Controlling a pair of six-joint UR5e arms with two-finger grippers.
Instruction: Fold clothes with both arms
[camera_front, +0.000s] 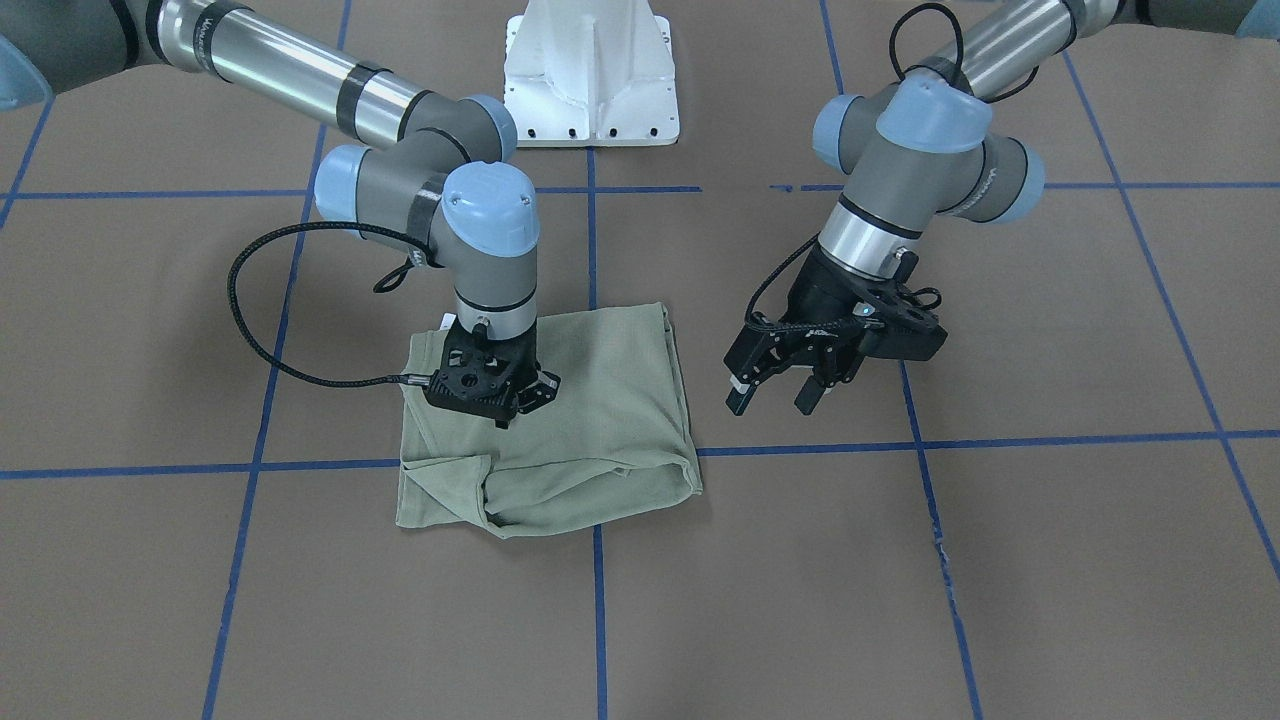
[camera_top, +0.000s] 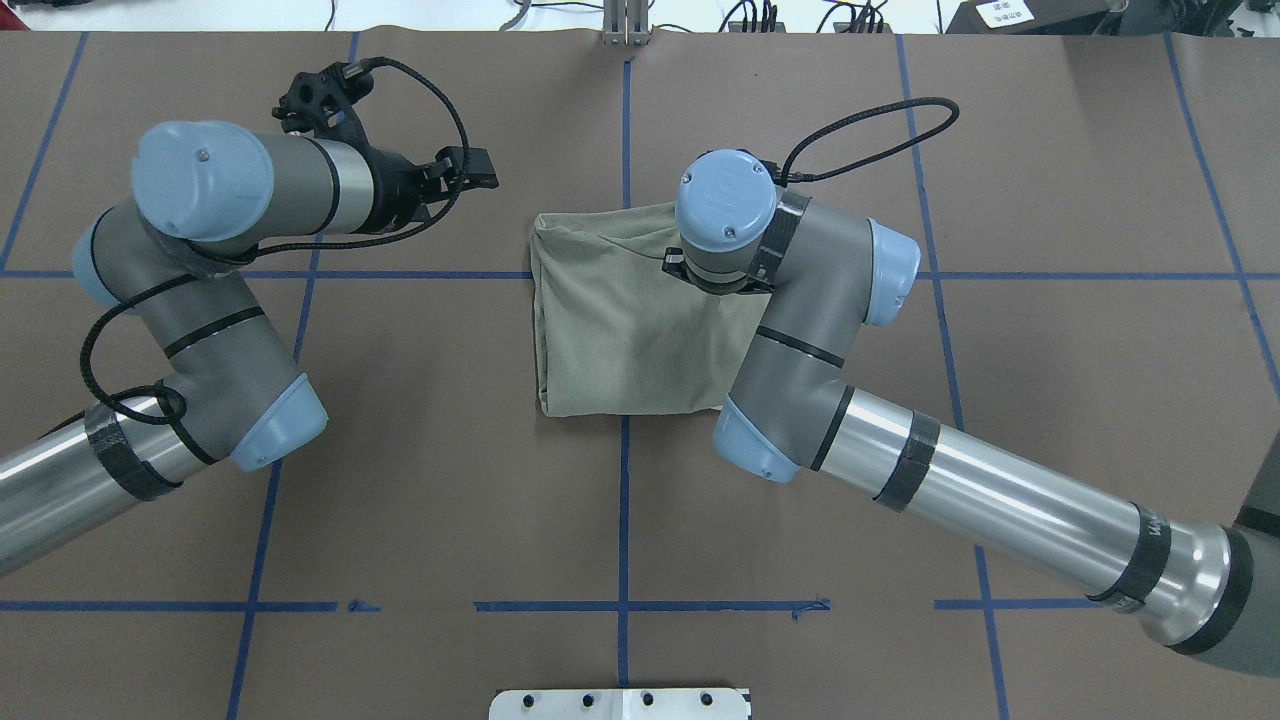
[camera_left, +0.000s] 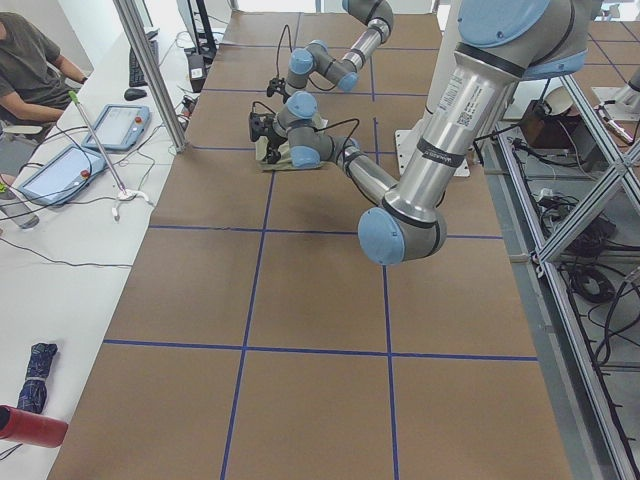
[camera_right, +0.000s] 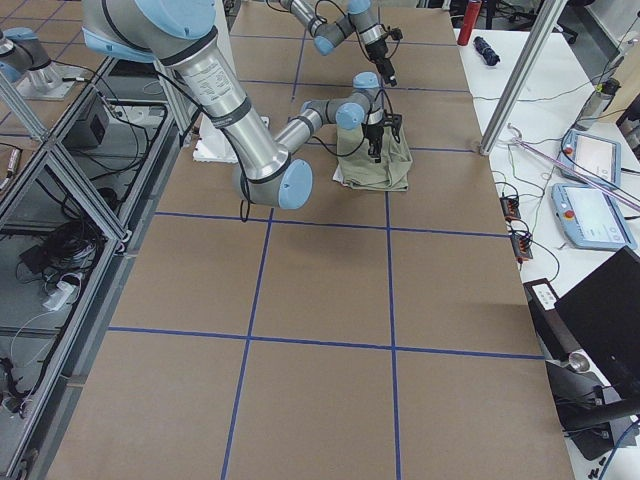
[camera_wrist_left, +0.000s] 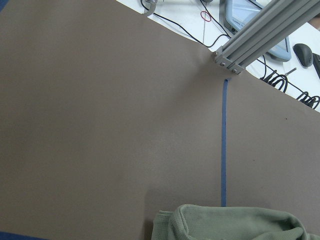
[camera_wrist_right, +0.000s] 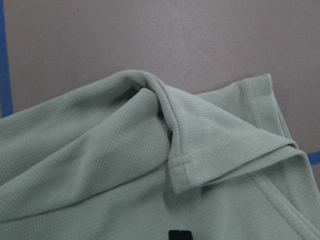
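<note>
Pointing straight down over the shirt (camera_front: 610, 400), your right tool (camera_front: 500, 400) sits above the half on the robot's right. Its jaws are shut; whether they're pinching cloth, I can't tell. Your left tool (camera_front: 775, 398) hangs just beside the opposite edge, jaws wide apart, nothing in them. The shirt's a near-square bundle mid-table (camera_front: 1000, 560), with a lumpy fold (camera_front: 480, 495) along the operators' side. The right arm's nearer, I'd say. The flat brown surface with its blue tape lines (camera_front: 1050, 440) runs well past the bundle all round.

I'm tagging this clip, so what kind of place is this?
Likely a robotics lab: a left arm and right arm reach over a table gridded with blue tape, with a teach pendant beside it.
</note>
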